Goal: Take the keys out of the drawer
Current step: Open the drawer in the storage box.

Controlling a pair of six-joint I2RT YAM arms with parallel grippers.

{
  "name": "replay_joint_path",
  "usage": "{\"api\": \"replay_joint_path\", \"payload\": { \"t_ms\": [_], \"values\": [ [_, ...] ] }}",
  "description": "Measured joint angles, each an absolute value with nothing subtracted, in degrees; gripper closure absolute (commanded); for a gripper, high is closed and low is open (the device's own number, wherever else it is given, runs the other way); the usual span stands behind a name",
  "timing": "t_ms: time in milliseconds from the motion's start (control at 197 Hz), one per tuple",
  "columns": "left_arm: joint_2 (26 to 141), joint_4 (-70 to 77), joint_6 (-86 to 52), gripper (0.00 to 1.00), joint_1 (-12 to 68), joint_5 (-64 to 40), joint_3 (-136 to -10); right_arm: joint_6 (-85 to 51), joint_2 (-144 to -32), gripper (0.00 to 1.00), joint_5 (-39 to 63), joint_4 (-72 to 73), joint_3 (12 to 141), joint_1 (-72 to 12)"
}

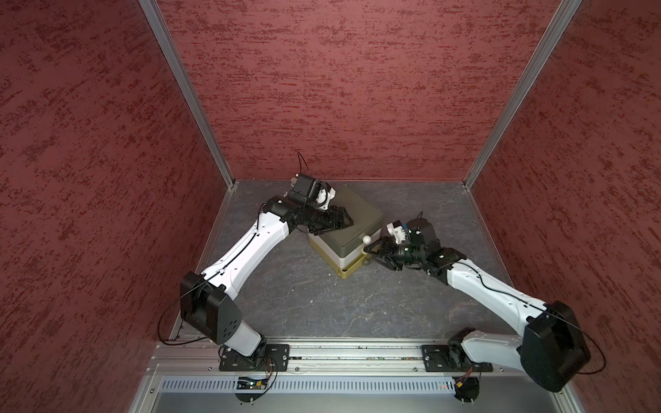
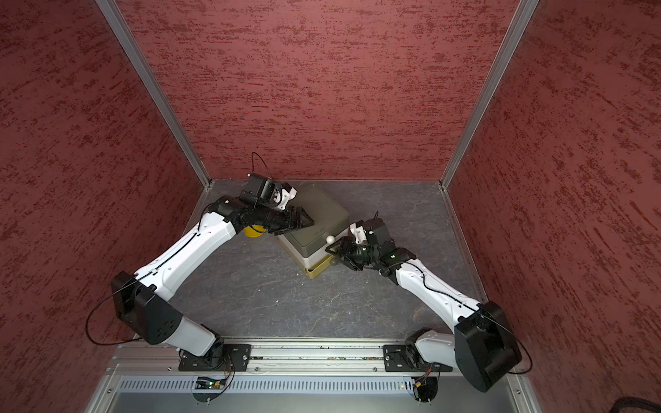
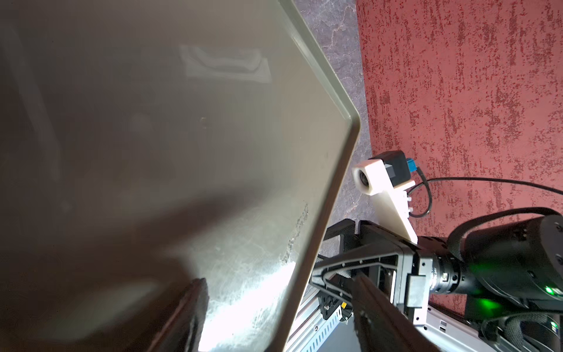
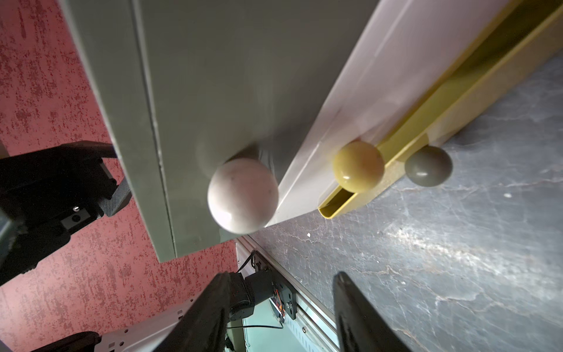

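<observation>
The keys are hidden; none show in any view. A small drawer chest (image 1: 352,218) (image 2: 318,214) stands at the back, with an olive top drawer, a white middle one and a yellow bottom one. The white knob (image 4: 242,195) (image 1: 366,239) sits on the olive drawer front. My right gripper (image 4: 280,292) (image 1: 372,254) hangs open just in front of that knob, apart from it. My left gripper (image 3: 278,279) (image 1: 345,219) is open at the chest's top left edge, one finger over the olive top (image 3: 182,152) and one beyond its rim.
The yellow drawer (image 4: 405,146) stands slightly pulled out, with a grey knob (image 4: 428,166); a yellow knob (image 4: 358,166) sits on the white drawer. A yellow object (image 2: 254,230) lies under the left arm. Red walls close three sides. Grey floor (image 1: 304,296) lies in front.
</observation>
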State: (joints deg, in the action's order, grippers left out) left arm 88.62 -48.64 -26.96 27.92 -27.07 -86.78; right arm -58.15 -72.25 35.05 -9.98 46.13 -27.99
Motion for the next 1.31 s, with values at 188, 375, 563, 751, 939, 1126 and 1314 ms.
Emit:
{"api": "replay_joint_path", "payload": {
  "t_ms": [188, 375, 563, 751, 939, 1126, 1314],
  "values": [
    [88.73, -49.17, -26.11, 0.31, 27.7, -27.09, -86.91, -57.84, -73.8, 0.47, 36.1, -7.81, 47.4, -26.37],
    [89.65, -50.15, -25.47, 0.33, 27.27, -27.24, -87.11, -57.82, -77.03, 0.48, 36.91, -5.89, 49.52, -25.26],
    [89.95, -50.39, -24.73, 0.36, 26.89, -27.2, -87.46, -57.84, -79.37, 0.6, 37.95, -4.36, 51.2, -24.97],
    [90.06, -50.57, -24.56, 0.36, 26.35, -27.68, -87.5, -58.22, -80.62, 0.66, 39.53, -3.42, 51.22, -24.8],
    [90.17, -50.63, -24.45, 0.36, 25.87, -28.4, -87.55, -58.33, -80.68, 0.72, 39.79, -3.33, 51.22, -24.64],
    [91.39, -51.62, -23.64, 0.36, 25.67, -28.45, -88.99, -58.5, -80.31, 0.77, 39.64, -3.16, 50.76, -24.64],
    [92.66, -52.69, -23.49, 0.35, 25.67, -28.34, -90.74, -58.48, -77.67, 0.78, 38.2, -3.22, 48.82, -24.71]
  ]
}}
